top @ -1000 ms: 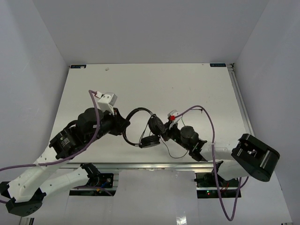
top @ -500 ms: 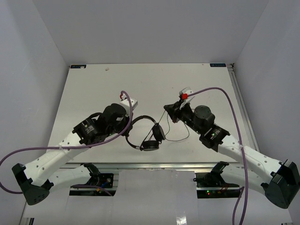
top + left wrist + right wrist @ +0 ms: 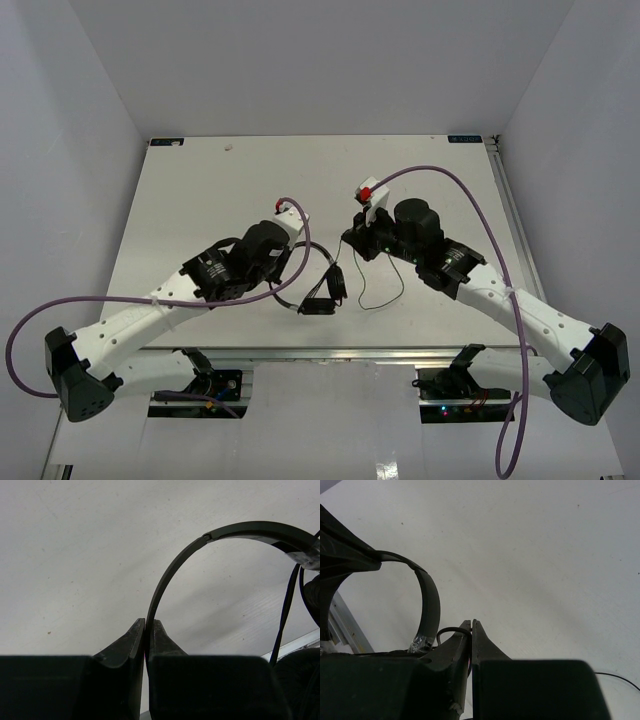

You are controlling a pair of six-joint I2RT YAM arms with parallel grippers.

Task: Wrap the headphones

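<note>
Fingers: left fingers (image 3: 131, 641) pressed together on the thin black headband (image 3: 172, 570), which rises from their tips and arches over to the right. Right fingers (image 3: 487, 649) likewise together, pinching a thin dark cord (image 3: 449, 628) that curls into the seam at their tips.

Headphones (image 3: 322, 305): black, held between the two arms over the near middle of the desk (image 3: 200, 190). The middle of the headband is in the left grip. The two round earcups (image 3: 337, 281) sit lower, close together, near the front edge. Whether they touch the desk cannot be told.

Cord, remainder: runs from the right fingers down toward the earcups. It then trails in a loose loop on the desk to the right of them.

Desk: white, matt, with a few small specks. A metal rail (image 3: 350, 352) runs along the near edge.

Purple cables (image 3: 440, 172): one thick cable arcs above each wrist, apart from the headphones.

Surround: plain pale walls on three sides.
</note>
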